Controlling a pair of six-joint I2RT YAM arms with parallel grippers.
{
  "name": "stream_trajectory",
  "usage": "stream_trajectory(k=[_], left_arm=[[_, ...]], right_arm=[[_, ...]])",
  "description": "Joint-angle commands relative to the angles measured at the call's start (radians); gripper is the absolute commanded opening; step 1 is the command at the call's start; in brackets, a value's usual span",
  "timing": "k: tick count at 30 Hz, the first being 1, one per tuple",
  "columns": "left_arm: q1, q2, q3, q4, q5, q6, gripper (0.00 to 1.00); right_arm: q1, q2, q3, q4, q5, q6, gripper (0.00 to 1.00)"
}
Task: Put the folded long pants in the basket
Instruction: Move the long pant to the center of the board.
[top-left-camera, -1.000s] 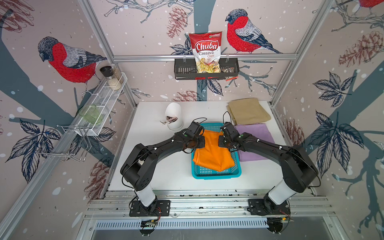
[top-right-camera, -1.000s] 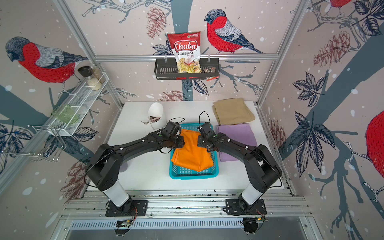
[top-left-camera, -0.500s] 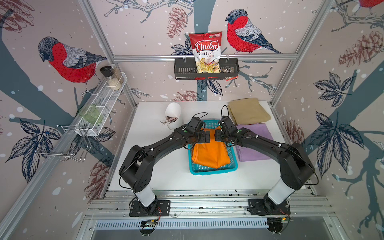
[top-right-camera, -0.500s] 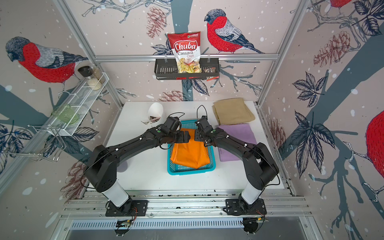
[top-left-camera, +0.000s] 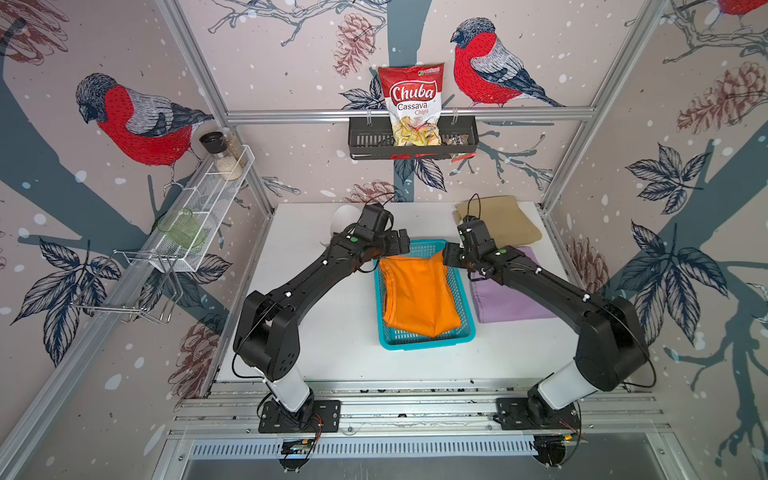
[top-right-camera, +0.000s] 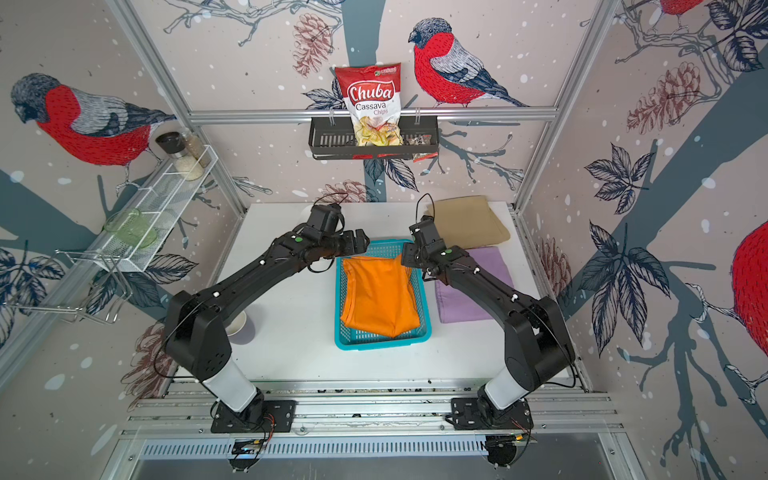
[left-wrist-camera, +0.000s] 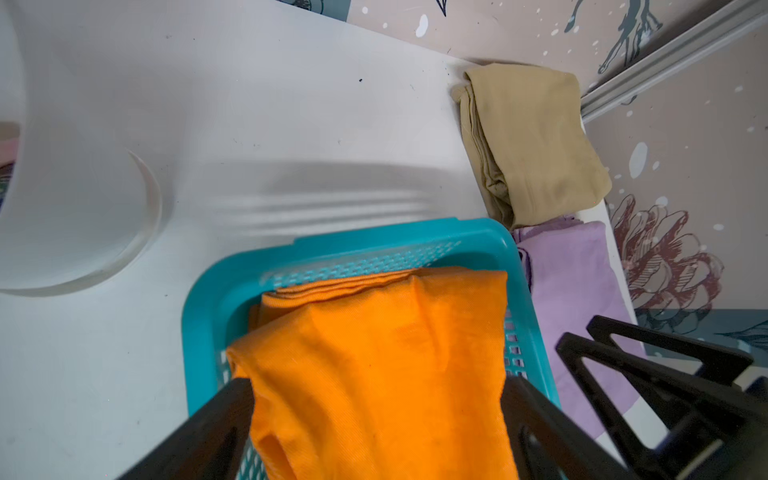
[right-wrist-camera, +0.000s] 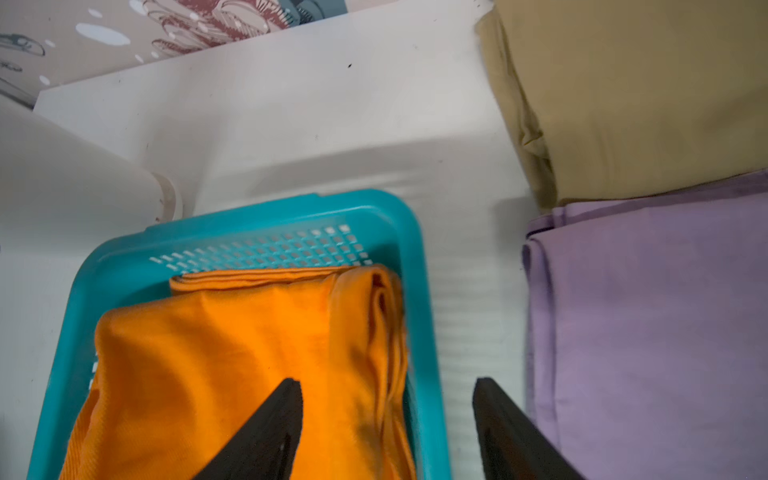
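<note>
The orange pants lie inside the basket, slightly askew, with a strip of slotted floor bare at the basket's far end and the cloth's near corner reaching up toward the near rim. Both arms hover over the basket's far end: the left gripper stands spread wide above the far left corner, and the right gripper is parted above the far right corner. Neither has hold of anything; in both wrist views the cloth lies loose below the fingers. The step in hand looks like clearing away from this first garment. To do it well, both arms should rise straight up from the basket before swinging outward, so that no fingertip drags a fold over the wall. The layered edge along the basket's right wall sits high and would probably catch first. The lilac pants lie just beside the basket on its right side, partly under the right arm, and the tan pants lie beyond its far right corner, touching the lilac ones. Whichever goes next should be pinched at two corners through all its layers and lowered flat onto the orange one, or it may unfold
</note>
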Motion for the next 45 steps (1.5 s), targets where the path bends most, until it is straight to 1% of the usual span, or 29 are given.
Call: stream_trajectory(k=[1, 3, 6, 11, 12, 14, 15, 16, 17, 19, 21, 25, 28, 32, 38, 41, 45], left_arm=[[0.018, 0.06, 0.041, 0.103, 0.217, -0.022, 0.96], [-0.011, 0.105, 0.126, 0.088, 0.168, 0.01, 0.96], [-0.051, 0.202, 0.287, 0.014, 0.09, 0.076, 0.96], [-0.058, 0.374, 0.521, 0.002, 0.087, 0.131, 0.96], [-0.059, 0.418, 0.58, -0.002, 0.087, 0.147, 0.96], [-0.058, 0.512, 0.715, -0.032, 0.085, 0.157, 0.96], [-0.059, 0.563, 0.795, -0.049, 0.093, 0.163, 0.96], [-0.058, 0.618, 0.87, -0.065, 0.099, 0.165, 0.96], [-0.058, 0.663, 0.939, -0.071, 0.104, 0.164, 0.96], [-0.053, 0.741, 1.032, -0.061, 0.115, 0.156, 0.96], [-0.045, 0.785, 1.053, -0.019, 0.134, 0.131, 0.96], [-0.015, 0.845, 1.048, 0.044, 0.157, 0.057, 0.96], [0.005, 0.883, 1.048, 0.067, 0.172, 0.018, 0.96], [0.017, 0.923, 1.049, 0.091, 0.21, -0.004, 0.96], [0.018, 0.963, 1.049, 0.106, 0.269, -0.032, 0.96], [0.018, 0.969, 1.04, 0.085, 0.276, -0.035, 0.96], [0.014, 0.946, 0.974, 0.077, 0.289, -0.04, 0.96]], right_arm=[[-0.089, 0.003, 0.02, 0.016, -0.097, -0.034, 0.7], [-0.148, 0.021, 0.03, 0.039, -0.121, -0.042, 0.69], [-0.22, 0.076, 0.072, 0.053, -0.132, -0.062, 0.69], [-0.309, 0.21, 0.179, 0.084, -0.141, -0.079, 0.67], [-0.323, 0.245, 0.208, 0.091, -0.14, -0.08, 0.62], [-0.347, 0.314, 0.271, 0.095, -0.134, -0.079, 0.43], [-0.356, 0.353, 0.31, 0.094, -0.122, -0.08, 0.27], [-0.362, 0.392, 0.348, 0.088, -0.108, -0.081, 0.14], [-0.367, 0.424, 0.382, 0.086, -0.098, -0.082, 0.08], [-0.375, 0.506, 0.47, 0.063, -0.082, -0.091, 0.01], [-0.38, 0.578, 0.549, 0.038, -0.064, -0.098, 0.0], [-0.401, 0.716, 0.695, -0.011, -0.061, -0.092, 0.0], [-0.42, 0.805, 0.793, -0.052, -0.081, -0.081, 0.0], [-0.41, 0.888, 0.883, -0.098, -0.103, -0.098, 0.0], [-0.347, 0.921, 0.88, -0.126, -0.129, -0.119, 0.0], [-0.314, 0.911, 0.844, -0.121, -0.154, -0.09, 0.0], [-0.267, 0.892, 0.788, -0.083, -0.183, -0.044, 0.0]])
